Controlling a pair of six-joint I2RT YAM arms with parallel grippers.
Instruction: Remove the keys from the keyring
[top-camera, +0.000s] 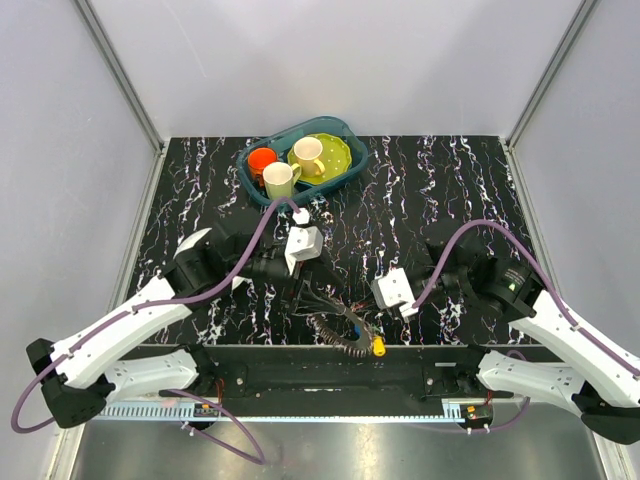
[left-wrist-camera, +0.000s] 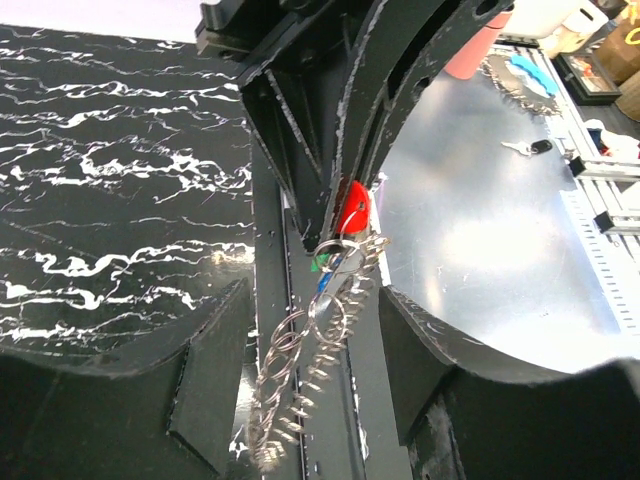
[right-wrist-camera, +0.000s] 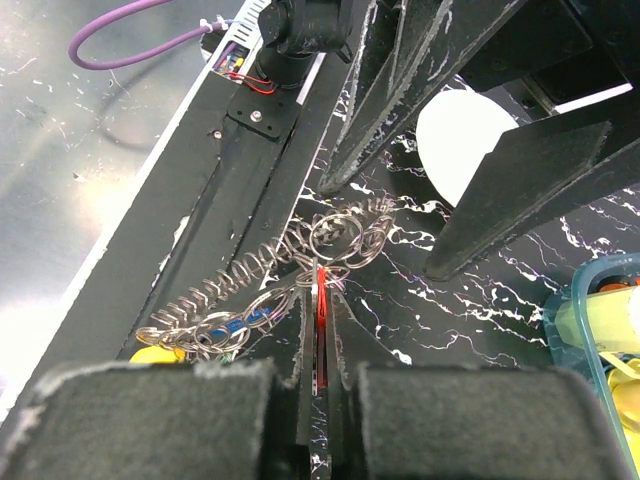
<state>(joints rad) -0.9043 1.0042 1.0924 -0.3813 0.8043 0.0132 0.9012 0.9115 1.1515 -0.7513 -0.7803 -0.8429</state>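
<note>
While the right gripper (right-wrist-camera: 321, 345) has its fingers closed down on the red key (left-wrist-camera: 350, 212), pinching the plastic head edge-on, the left gripper (left-wrist-camera: 312, 300) stands wide, 1 finger on either side of the bunch and neither touching it as far as I can see. The keyring (top-camera: 343, 335) is at the near edge of the table (top-camera: 450, 190), between the 2 arm bases and over the black rail (top-camera: 300, 372). It looks to trail from the held key rather than lie flat, though I cannot be sure. A yellow key (top-camera: 378, 347) sits at its outer end, with a blue key (right-wrist-camera: 235, 325) in the tangle.

I'd judge the whole bunch light and floppy: springy coiled wire, small split rings, loose keys that will swing and twist at any pull. Bare metal will be slippery and the wire is thin to pinch. The plastic heads are the best holds. The free hand would do well to take the small ring just beside the red key, so the 2 can be worked apart without the rest dragging along.
</note>
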